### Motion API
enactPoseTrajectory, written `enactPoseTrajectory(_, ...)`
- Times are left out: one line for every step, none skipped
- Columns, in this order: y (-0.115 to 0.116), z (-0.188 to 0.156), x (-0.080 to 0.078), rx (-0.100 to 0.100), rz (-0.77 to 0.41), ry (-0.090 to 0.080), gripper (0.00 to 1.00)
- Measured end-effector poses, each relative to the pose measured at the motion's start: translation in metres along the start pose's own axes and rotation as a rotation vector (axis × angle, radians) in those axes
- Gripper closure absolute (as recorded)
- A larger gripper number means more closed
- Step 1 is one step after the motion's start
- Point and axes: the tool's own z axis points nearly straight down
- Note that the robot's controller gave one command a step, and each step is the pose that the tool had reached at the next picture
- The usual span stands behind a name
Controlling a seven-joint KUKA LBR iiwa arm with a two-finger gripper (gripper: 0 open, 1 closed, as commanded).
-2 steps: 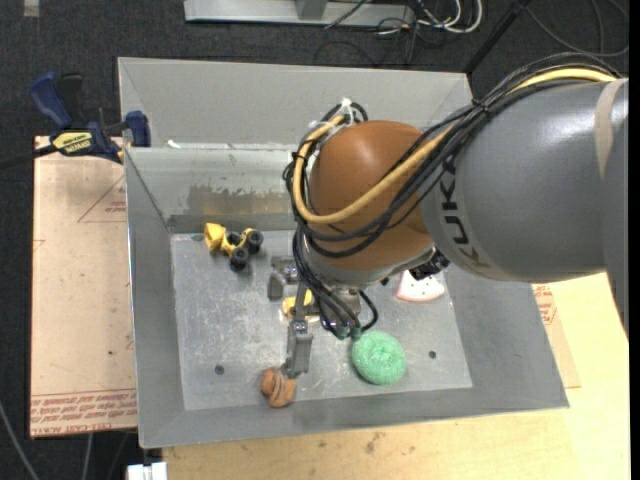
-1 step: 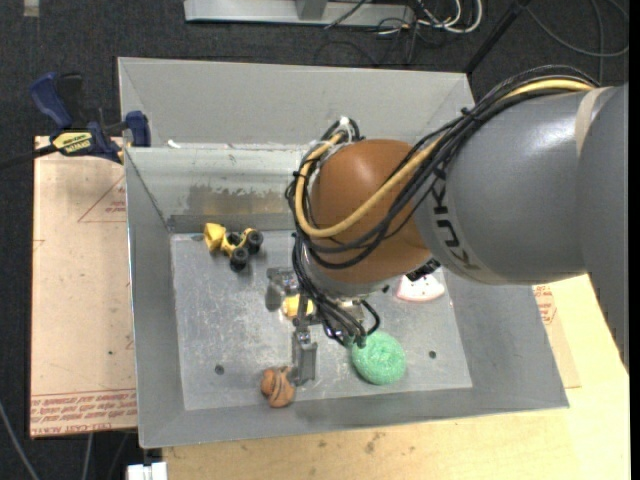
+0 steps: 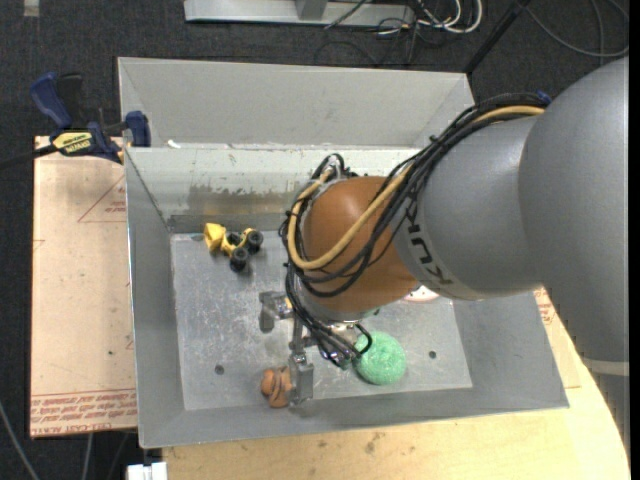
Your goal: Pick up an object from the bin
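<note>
From my console the gripper point(image 3: 285, 356) hangs low over the front half of the bin point(image 3: 150, 298), beneath the arm's orange cover point(image 3: 350, 243). Its fingers point(image 3: 300, 380) stand parted with nothing between them. One sits toward the middle of the floor. The other is down just beside a small brown lump point(image 3: 271, 386) that lies near the front wall, left of centre. A green ball point(image 3: 382, 361) rests near on the other side, and a yellow-and-black toy point(image 3: 230, 240) is well apart by the back wall.

As the jaws stand, I judge the lump to be outside them. To do this step well I would shift toward the front-left until it lies between them, then settle to the floor and close (gently, since a rounded thing squirts out). Its long axis seems to run from back wall to front wall, though it is too small for me to be sure. I would close across that axis.
</note>
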Motion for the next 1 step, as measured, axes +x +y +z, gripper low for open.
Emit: enactPoseTrajectory(-0.015, 0.0313, 0.0072, -0.001, -0.234, -0.002, 0.0)
